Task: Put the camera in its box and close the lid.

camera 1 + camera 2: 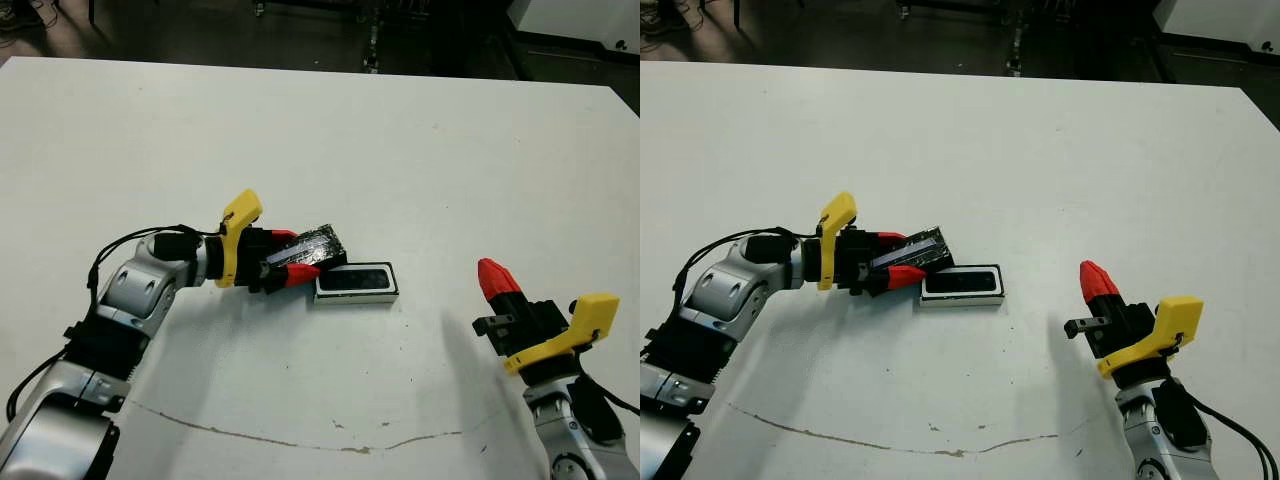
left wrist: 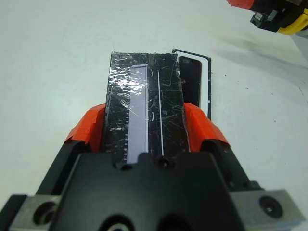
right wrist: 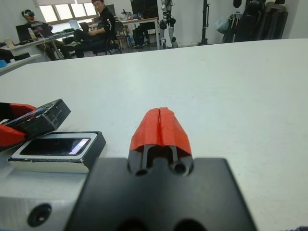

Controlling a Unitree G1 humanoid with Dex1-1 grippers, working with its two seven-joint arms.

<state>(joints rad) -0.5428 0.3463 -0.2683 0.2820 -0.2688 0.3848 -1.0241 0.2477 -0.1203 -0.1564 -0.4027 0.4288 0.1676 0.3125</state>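
Camera's in, lid still to go on.

We see the camera [image 1: 354, 280] lying inside the box [image 1: 357, 296] at table centre; our left gripper [image 1: 293, 258] pinches the lid [image 1: 315, 247], tilted at the box's ten o'clock edge. Our right gripper [image 1: 494, 278], tips pressed together, idles at three o'clock. The lid's underside is hidden.

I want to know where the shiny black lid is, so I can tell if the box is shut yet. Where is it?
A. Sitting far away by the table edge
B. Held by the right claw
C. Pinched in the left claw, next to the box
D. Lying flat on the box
C: the left claw pinches the lid between its red fingers, tilted beside the box, which is open with the camera inside.
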